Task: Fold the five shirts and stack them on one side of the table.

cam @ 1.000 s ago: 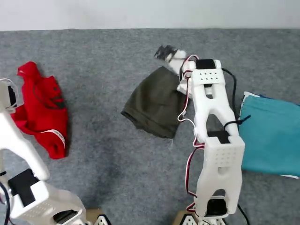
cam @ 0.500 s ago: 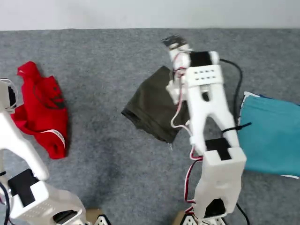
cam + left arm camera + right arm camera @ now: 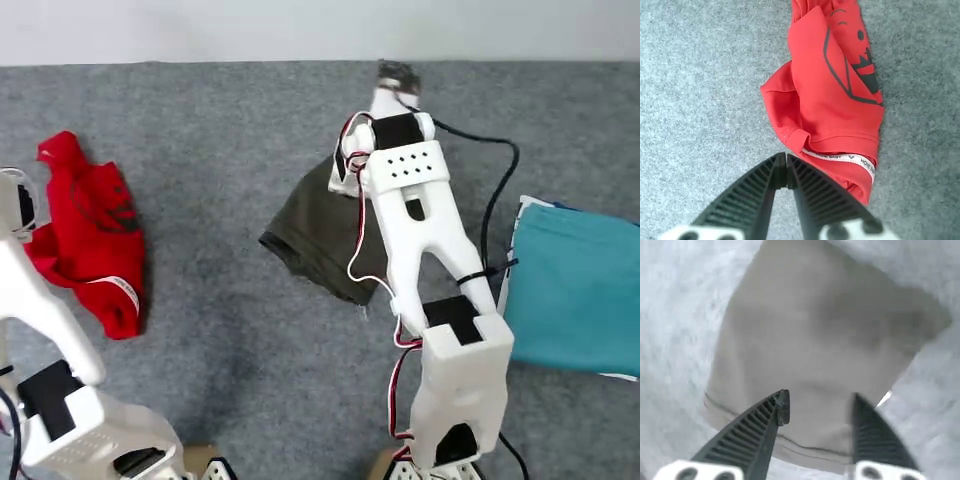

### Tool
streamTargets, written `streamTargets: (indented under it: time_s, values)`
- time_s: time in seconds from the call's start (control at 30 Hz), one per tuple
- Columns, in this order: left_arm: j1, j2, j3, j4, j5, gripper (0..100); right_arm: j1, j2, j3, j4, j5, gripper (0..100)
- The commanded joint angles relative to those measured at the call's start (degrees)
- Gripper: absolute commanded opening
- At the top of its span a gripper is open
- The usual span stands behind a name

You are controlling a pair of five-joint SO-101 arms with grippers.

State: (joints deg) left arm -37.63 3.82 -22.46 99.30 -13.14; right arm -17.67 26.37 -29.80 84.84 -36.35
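- Slippage is the first worry at the right fingers (image 3: 771, 422). They are spread wide with nothing between them, poised over the olive shirt (image 3: 810, 340) close to its hemmed edge. If they pinch just the top layer of the doubled cloth, the fold would probably peel open on the lift.
- Contact between those tips and the fabric cannot be told from the right wrist view. Coming down too deep could drag the shirt over the carpet (image 3: 220, 130) and rumple it.
- Left fingers (image 3: 762, 192) are clenched together and empty. Their tips sit just beside the banded hem of the red shirt (image 3: 840, 100) and seem not to touch it. Pushed forward while clenched, they would bunch the cloth rather than take it, so they need to part first.
- Wiring is a second hazard. In the high view the right arm (image 3: 420, 230) reaches across the olive shirt at the centre of the frame, and its loose cable (image 3: 357, 200) loops over the cloth, where it could snag a corner.
- Farther out, the red shirt lies crumpled at the left of the high view.
- At the right edge of that view, the teal shirt (image 3: 575, 290) lies flat. I judge it the likely base of the stack, and a careless carry of the olive shirt could flip its near edge.
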Motion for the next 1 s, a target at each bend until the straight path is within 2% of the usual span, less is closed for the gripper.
streamTargets:
  time_s: [0.0,0.07,0.2,0.57,0.67,0.83,0.9,0.97]
  values:
    - [0.0,-2.73,-0.31,1.05,-0.53,1,0.66,1.19,-0.35,-0.66,-9.05,39.6]
    - [0.0,-2.73,-0.31,1.05,-0.53,1,0.75,3.12,-0.44,-1.27,-9.32,44.1]
    - [0.0,-2.73,-0.31,1.05,-0.53,1,0.66,7.16,-0.7,-3.03,-9.23,42.9]
    - [0.0,-2.73,-0.31,1.05,-0.44,1,3.03,21.23,-0.7,-15.78,-9.14,42.1]
    - [0.0,-2.73,-0.31,1.05,-0.26,1,2.77,22.81,-2.46,-14.9,-8.97,31.4]
    - [0.0,-2.73,-0.31,1.05,-0.18,1,3.03,22.9,-4.92,-11.38,-1.41,0.0]
    - [0.0,-2.73,-0.31,1.05,-0.18,1,3.21,22.55,-5.1,-8.13,1.14,4.0]
    - [0.0,-2.73,-0.31,1.05,-0.09,1,3.74,22.55,-6.59,-4.97,1.93,1.7]
